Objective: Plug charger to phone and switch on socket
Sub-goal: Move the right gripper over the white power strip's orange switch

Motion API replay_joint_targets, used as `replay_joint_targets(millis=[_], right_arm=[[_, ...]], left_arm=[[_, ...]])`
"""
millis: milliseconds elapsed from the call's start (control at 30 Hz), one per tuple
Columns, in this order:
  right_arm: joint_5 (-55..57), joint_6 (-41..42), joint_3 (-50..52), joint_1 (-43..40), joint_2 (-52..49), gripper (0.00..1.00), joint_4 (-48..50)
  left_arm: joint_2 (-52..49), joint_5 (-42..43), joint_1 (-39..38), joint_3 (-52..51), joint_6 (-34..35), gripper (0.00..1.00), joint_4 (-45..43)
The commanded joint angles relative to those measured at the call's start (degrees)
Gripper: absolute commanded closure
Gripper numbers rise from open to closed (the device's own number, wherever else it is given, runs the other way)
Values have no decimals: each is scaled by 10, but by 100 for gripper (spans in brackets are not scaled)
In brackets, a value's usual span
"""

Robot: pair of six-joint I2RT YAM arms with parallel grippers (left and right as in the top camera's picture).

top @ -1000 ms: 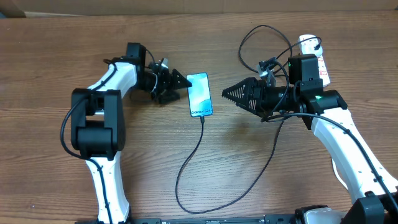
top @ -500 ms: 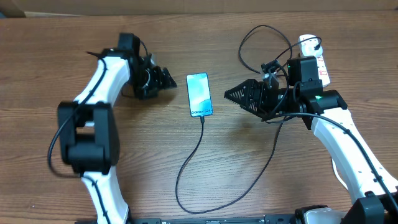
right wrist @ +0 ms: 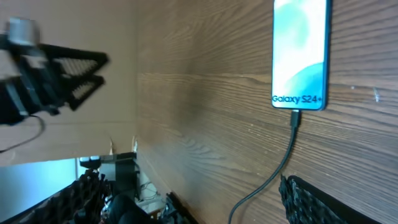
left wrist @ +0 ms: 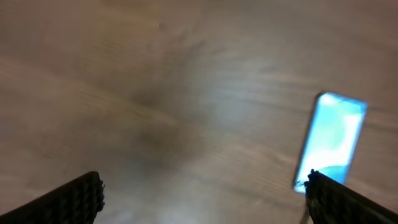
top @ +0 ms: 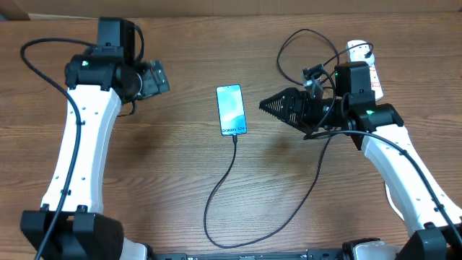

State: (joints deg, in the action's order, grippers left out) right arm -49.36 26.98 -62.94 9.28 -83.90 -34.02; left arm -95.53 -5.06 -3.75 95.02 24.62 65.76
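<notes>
Two hands are wide open and hold nothing: the left hand [top: 157, 77] far left, the right hand [top: 271, 108] near the phone [top: 231, 110]. The phone lies flat mid-table [top: 289, 195], the black cable [top: 224, 180] plugged into its near end. The white socket [top: 364, 61] sits far right

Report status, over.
Left gripper open, empty, away from phone. Right gripper open, empty, beside phone. Charger plugged into phone. Socket untouched, charger slack looped beside it.

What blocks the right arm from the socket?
Nothing, so probably yes: the socket lies just behind the open right gripper, which points away toward the phone, so it must swing round.
</notes>
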Motion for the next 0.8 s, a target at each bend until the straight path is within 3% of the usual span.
replay_joint_targets(millis=[0, 100, 167, 300, 433, 633, 767], right_arm=[[12, -16, -78, -19, 1, 10, -40], [111, -51, -152, -41, 1, 10, -141], [275, -53, -230, -66, 1, 10, -244], [455, -54, -306, -111, 1, 7, -317], [515, -36, -313, -164, -4, 7, -306], [514, -36, -313, -218, -54, 7, -253], [512, -30, -313, -229, -98, 0, -226]], left_arm=[[-14, -28, 0, -1, 12, 1, 32], [-16, -28, 0, -1, 12, 0, 31], [-16, -28, 0, -1, 12, 0, 30], [-16, -28, 0, -1, 12, 0, 30], [-16, -28, 0, -1, 12, 0, 30], [-16, -28, 0, -1, 12, 0, 30], [-16, -28, 0, -1, 12, 0, 30]])
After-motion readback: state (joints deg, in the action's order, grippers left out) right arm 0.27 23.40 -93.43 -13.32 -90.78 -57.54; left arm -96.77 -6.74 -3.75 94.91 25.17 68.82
